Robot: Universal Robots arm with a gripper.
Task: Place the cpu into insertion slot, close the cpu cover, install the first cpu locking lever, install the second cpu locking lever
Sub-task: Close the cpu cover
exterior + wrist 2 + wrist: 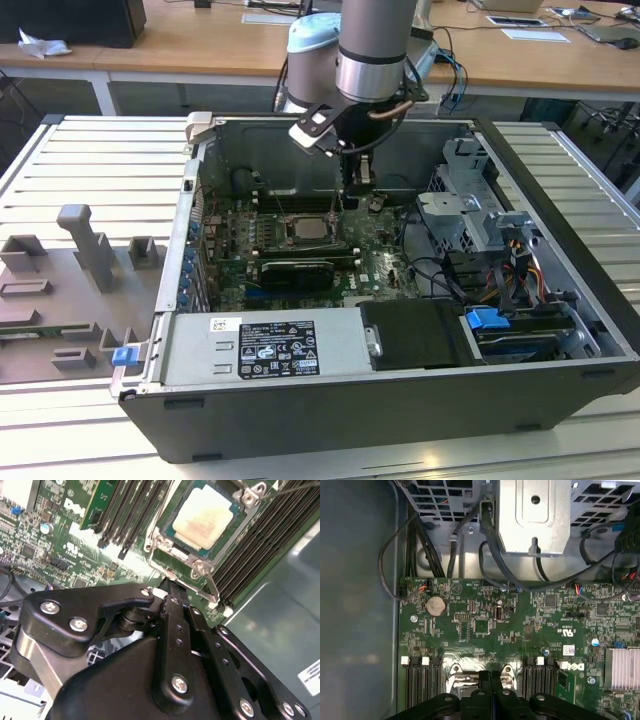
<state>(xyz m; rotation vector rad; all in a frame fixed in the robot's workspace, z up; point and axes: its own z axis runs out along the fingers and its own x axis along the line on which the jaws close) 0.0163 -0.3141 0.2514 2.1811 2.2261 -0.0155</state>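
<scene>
The cpu (205, 515) lies flat in the insertion slot (290, 232) of the green motherboard (480, 630), its beige top showing. The silver cpu cover (176, 548) frames it and lies down over its edges. One silver locking lever (212, 587) runs along the socket's side, and a thin wire lever (295, 487) slants away at the far corner. My gripper (167, 585) is shut, with its black fingertips just off the socket's corner by the lever's end; whether they touch it I cannot tell. The exterior view has the gripper (360, 185) just right of the cpu (308, 229).
Long black memory slots (125, 505) flank the socket on both sides. A metal drive cage (535, 515) with black cables (490, 555) stands beyond the board. The power supply (270, 350) fills the case front. A grey fixture plate (70, 280) lies outside at the exterior view's left.
</scene>
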